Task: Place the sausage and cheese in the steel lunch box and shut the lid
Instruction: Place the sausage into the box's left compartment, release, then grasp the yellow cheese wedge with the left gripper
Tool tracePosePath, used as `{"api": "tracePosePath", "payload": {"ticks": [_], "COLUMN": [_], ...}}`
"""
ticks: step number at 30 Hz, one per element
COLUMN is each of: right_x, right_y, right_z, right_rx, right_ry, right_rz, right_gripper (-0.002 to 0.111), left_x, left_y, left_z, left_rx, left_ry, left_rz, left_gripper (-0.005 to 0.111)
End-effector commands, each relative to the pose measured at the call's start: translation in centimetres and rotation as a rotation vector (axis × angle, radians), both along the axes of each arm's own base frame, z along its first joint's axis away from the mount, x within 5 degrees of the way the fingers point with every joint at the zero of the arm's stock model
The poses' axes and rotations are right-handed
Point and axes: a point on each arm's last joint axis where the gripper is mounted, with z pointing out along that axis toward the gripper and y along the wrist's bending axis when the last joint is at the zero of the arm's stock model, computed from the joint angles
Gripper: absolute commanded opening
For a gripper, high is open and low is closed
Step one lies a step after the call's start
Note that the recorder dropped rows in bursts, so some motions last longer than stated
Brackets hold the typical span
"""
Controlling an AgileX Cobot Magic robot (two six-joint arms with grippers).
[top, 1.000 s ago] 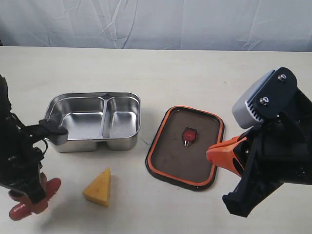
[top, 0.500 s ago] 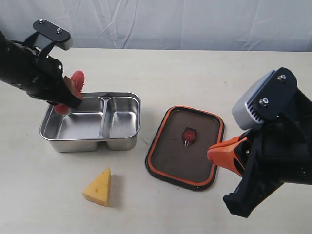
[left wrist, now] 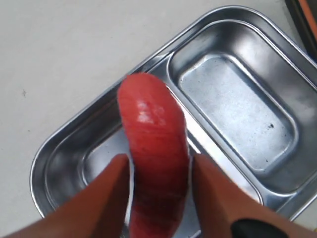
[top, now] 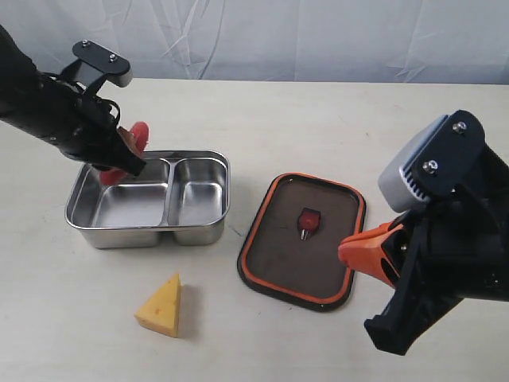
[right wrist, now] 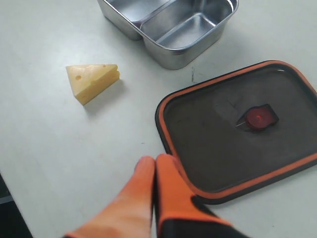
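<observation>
Presently: desk (top: 318,119) bearing uncovered steel lunch box (top: 143,236); lid (top: 278,247) flat just beside it; cheese (top: 161,306) near the box; sausage (left wrist: 153,148) clamped in left jaws above the larger compartment; right jaws pressed together, empty, near the lid.

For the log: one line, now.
left pincer: shut on dark red sausage over shiny steel lunch box; right pincer: shut; yellow cheese wedge: outside box

A pale cream worktop (top: 318,119), plain and matt, fills most of the exterior view. Along its far edge hangs a wrinkled whitish-grey cloth backdrop (top: 278,40). A small dark scuff mark (top: 236,231) shows on the worktop near its middle.
</observation>
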Motion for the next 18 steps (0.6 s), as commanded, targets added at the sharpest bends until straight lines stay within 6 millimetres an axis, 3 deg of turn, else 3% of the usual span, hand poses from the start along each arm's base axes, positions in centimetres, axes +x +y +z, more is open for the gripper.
{"api": "tracePosePath", "payload": {"ticks": [1,5,9,11,15,18], "right_x": [0.0,-0.1,-0.1,-0.2,-0.3,-0.3], "right_y": [-0.2,-0.2,-0.2,-0.2,-0.3,-0.3], "right_z": [0.0,-0.1,-0.1,-0.2,-0.3,-0.3], "right_rx": [-0.002,-0.005,-0.011,-0.017,-0.03,-0.029], "right_ry": [-0.009,-0.003,0.004,0.006,0.022,0.032], "right_rz": [-0.001,-0.001,0.003,0.006,0.013,0.008], "right_gripper": [0.0,0.0,0.0,0.0,0.0,0.0], "left_x": [-0.1,-0.3,-0.9,-1.6,-3.5,-4.7], "left_y": [-0.5,-0.5,-0.8,-1.0,-0.9,-1.2], "left_z": [0.0,0.0,0.3,0.6,1.0,1.6], "left_rx": [-0.012,-0.01,-0.047,-0.076,-0.068,-0.082], "left_ry": [0.015,0.029,0.095,0.157,0.298,0.388], "left_rz": [-0.01,-0.017,-0.024,-0.03,-0.098,-0.114], "left_gripper": [0.051,0.058,0.058,0.047,0.0,0.0]}}
